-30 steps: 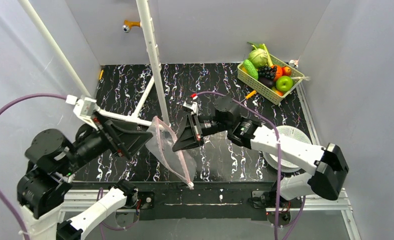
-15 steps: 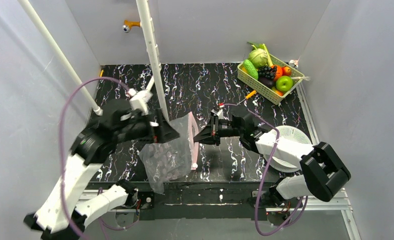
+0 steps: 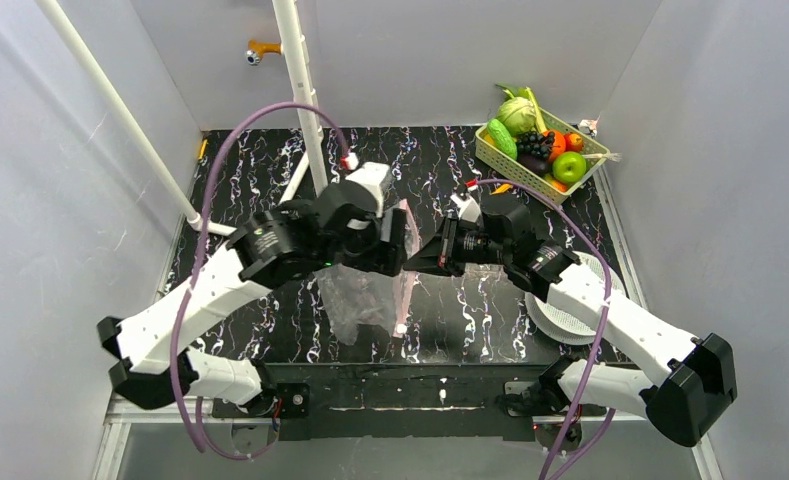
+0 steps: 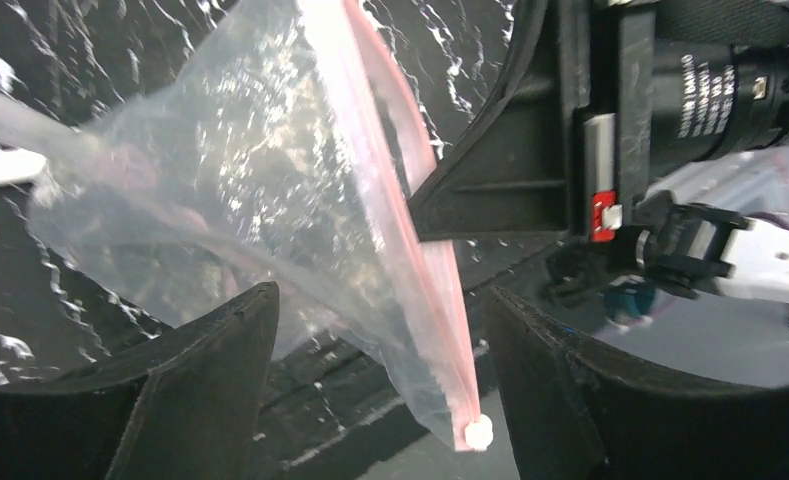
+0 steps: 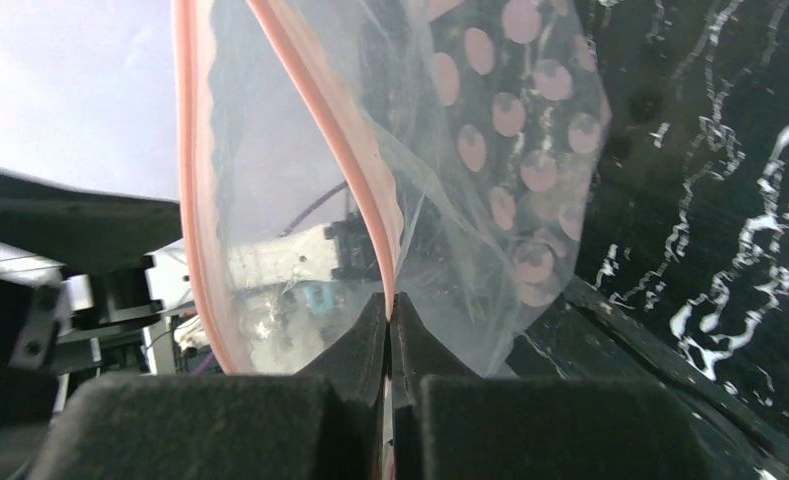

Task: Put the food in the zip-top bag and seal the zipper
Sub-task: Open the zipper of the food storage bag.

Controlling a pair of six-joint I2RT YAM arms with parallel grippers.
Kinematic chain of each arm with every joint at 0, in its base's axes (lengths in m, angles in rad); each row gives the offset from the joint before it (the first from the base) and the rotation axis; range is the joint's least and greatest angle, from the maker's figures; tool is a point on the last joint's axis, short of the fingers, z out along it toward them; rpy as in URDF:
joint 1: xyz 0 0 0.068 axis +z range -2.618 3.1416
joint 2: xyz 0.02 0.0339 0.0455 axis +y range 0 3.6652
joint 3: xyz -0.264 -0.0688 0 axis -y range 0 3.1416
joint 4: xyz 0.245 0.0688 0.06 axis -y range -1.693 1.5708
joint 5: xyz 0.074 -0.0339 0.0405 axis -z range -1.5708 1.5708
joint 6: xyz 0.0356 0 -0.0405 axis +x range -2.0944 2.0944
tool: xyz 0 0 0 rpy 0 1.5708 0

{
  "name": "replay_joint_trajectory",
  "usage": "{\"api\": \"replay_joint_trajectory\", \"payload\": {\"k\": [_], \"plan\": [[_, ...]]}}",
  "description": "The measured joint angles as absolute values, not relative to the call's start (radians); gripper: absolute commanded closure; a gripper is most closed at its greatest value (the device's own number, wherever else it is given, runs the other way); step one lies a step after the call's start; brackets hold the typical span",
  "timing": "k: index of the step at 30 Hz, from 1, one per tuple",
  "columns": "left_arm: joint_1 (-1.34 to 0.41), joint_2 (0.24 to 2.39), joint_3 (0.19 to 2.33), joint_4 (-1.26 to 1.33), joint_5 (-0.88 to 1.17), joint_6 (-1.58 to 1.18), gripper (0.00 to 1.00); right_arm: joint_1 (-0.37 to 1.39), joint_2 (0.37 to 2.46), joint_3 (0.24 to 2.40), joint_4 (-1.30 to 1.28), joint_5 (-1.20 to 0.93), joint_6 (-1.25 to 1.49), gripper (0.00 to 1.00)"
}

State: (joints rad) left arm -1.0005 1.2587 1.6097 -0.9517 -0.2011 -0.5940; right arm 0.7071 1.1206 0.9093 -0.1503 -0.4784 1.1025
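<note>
The zip-top bag (image 3: 362, 292), clear with pink dots, hangs above the table centre. Its zipper (image 3: 406, 270) runs down to a white slider (image 3: 400, 328). My right gripper (image 3: 417, 262) is shut on one lip of the zipper (image 5: 375, 215); the other lip (image 5: 192, 200) bows away, so the mouth gapes. My left gripper (image 3: 390, 243) is open, its fingers (image 4: 215, 365) either side of the bag's lower corner (image 4: 370, 300) without pinching it. The food lies in the basket (image 3: 503, 163) at the back right: orange fruit (image 3: 574, 142), grape bunch (image 3: 536, 145), green pieces (image 3: 569, 166).
A pale cabbage (image 3: 517, 115) sits in the same basket. A white ribbed dish (image 3: 576, 300) lies on the table under my right arm. A white pole (image 3: 305, 110) stands behind the bag, with another slanting at the left (image 3: 120, 105). A small orange item (image 3: 502, 188) lies near the basket.
My left arm has swung right from the left side to the table centre, ending open beside the bag. My right gripper has shifted right and back, keeping the bag's zipper.
</note>
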Motion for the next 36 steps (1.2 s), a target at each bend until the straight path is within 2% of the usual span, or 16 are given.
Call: {"api": "replay_joint_trajectory", "payload": {"k": [5,12,13,17,20,27,32,33,34,36], "plan": [[-1.119,1.4,1.726,-1.012,-0.402,-0.541,0.26,0.707,1.119,0.91,-0.234,-0.441,1.064,0.99],[-1.154,1.52,1.764,-1.106,-0.565,-0.495,0.37,0.707,1.107,0.91,-0.298,-0.397,1.03,0.99],[-1.156,1.528,1.764,-1.112,-0.573,-0.489,0.37,0.707,1.103,0.91,-0.304,-0.391,1.025,0.99],[-1.162,1.541,1.765,-1.115,-0.588,-0.464,0.22,0.707,1.082,0.91,-0.325,-0.365,1.013,0.99],[-1.164,1.542,1.765,-1.101,-0.581,-0.454,0.2,0.707,1.071,0.913,-0.344,-0.35,1.008,0.99],[-1.171,1.538,1.74,-1.021,-0.524,-0.446,0.46,0.707,1.068,0.92,-0.357,-0.336,0.998,0.99],[-1.172,1.541,1.738,-0.999,-0.504,-0.434,0.51,0.707,1.066,0.925,-0.364,-0.326,0.995,0.99],[-1.172,1.544,1.738,-0.995,-0.502,-0.429,0.54,0.707,1.064,0.927,-0.366,-0.323,0.995,0.99],[-1.173,1.549,1.738,-0.994,-0.501,-0.423,0.59,0.707,1.062,0.927,-0.368,-0.32,0.995,0.99],[-1.174,1.558,1.736,-0.995,-0.506,-0.409,0.8,0.707,1.054,0.927,-0.375,-0.314,0.992,0.99]]}}
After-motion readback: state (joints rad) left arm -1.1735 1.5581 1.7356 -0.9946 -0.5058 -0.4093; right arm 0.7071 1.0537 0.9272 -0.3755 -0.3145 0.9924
